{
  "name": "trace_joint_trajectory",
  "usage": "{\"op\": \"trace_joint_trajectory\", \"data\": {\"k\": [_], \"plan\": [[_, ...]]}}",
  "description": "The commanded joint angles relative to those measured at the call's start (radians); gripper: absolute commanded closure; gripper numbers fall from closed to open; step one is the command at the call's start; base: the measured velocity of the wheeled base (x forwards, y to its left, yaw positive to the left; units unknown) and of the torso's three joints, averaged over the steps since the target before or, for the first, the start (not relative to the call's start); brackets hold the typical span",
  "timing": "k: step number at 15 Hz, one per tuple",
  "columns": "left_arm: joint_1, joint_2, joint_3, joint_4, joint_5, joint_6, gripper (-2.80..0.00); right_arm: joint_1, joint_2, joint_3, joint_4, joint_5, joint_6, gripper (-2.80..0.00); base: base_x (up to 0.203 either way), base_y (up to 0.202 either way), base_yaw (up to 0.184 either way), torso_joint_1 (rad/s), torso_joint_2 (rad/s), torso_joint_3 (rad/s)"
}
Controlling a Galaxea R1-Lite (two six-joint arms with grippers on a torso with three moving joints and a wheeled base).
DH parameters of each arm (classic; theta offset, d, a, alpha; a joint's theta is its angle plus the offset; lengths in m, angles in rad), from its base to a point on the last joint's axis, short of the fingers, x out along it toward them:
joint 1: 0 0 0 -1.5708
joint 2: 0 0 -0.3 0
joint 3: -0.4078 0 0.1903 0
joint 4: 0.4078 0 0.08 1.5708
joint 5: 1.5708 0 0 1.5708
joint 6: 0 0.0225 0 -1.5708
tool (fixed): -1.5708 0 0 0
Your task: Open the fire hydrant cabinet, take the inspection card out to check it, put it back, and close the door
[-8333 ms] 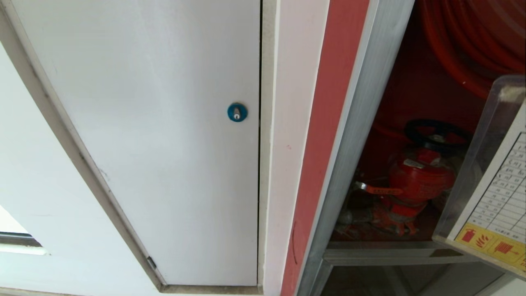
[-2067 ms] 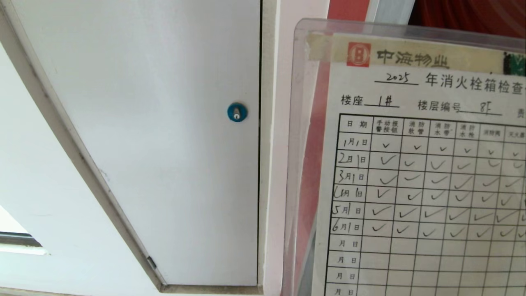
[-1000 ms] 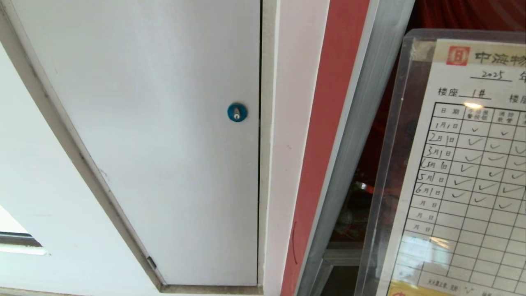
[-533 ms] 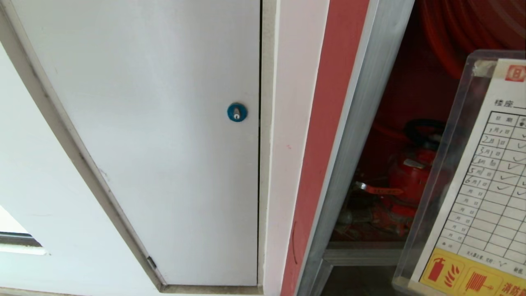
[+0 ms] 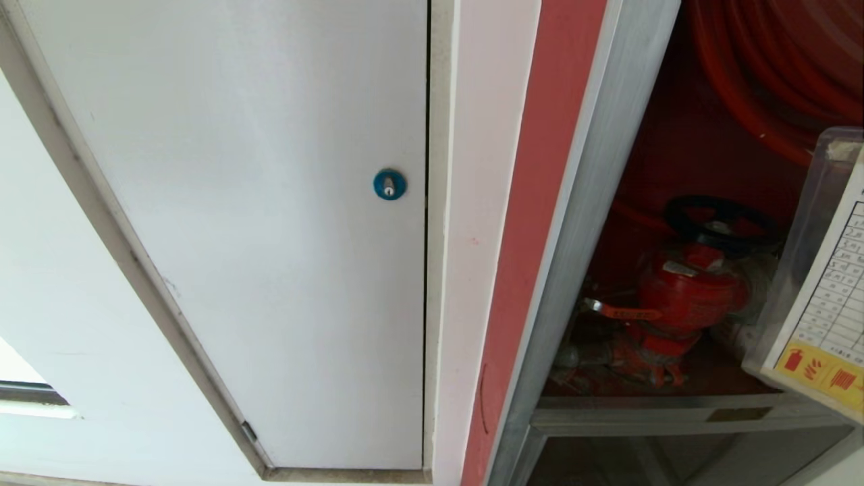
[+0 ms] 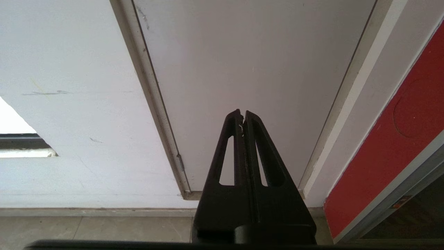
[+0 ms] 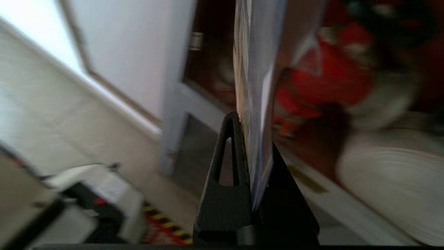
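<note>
The fire hydrant cabinet (image 5: 580,223) stands open on the right, with a silver frame and red lining. Inside it I see the red hose reel (image 5: 776,74), the red valve (image 5: 688,290) and a white flat hose roll (image 7: 388,173). The inspection card (image 5: 837,297), in a clear sleeve, hangs at the right edge in front of the opening. My right gripper (image 7: 249,121) is shut on the lower edge of the inspection card (image 7: 255,69), seen edge-on. The left gripper (image 6: 242,113) is shut and empty, parked low before the white panel. The door is out of view.
A plain white panel (image 5: 270,236) with a blue round lock (image 5: 389,184) fills the left. A red strip (image 5: 533,223) runs beside the cabinet frame. Below the valve is a silver crossbar (image 5: 648,415). The robot's base (image 7: 104,205) shows over the tiled floor.
The card has moved right and away from the head camera towards the cabinet opening. Only its left part still shows, and the valve is uncovered again. The left arm has not moved.
</note>
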Motion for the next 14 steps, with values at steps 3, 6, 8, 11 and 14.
{"op": "trace_joint_trajectory", "data": {"k": [3, 6, 8, 11, 14], "plan": [[0.0, 0.001, 0.0, 0.0, 0.0, 0.0, 0.0, -0.005, 0.026, -0.027, 0.001, -0.271, -0.168, 0.0, 0.0, 0.0, 0.0, 0.0, 0.0, 0.0], [0.0, 0.001, 0.001, 0.0, 0.0, 0.0, 0.0, -0.006, 0.043, -0.05, -0.001, -0.424, -0.348, 0.0, 0.0, 0.0, 0.0, 0.0, 0.0, 0.0], [0.0, 0.001, 0.0, 0.0, 0.0, 0.0, 0.0, -0.005, 0.064, -0.1, -0.003, -0.498, -0.474, 0.0, 0.0, 0.0, 0.0, 0.0, 0.0, 0.0], [0.0, 0.001, 0.001, -0.002, 0.0, 0.0, 0.0, -0.008, 0.135, -0.174, 0.005, -0.6, -0.586, 0.0, 0.0, 0.0, 0.0, 0.0, 0.0, 0.0], [0.0, 0.001, 0.0, -0.001, 0.0, 0.0, 0.0, -0.013, 0.224, -0.231, 0.007, -0.727, -0.733, 0.0, 0.0, 0.0, 0.0, 0.0, 0.0, 0.0]]}}
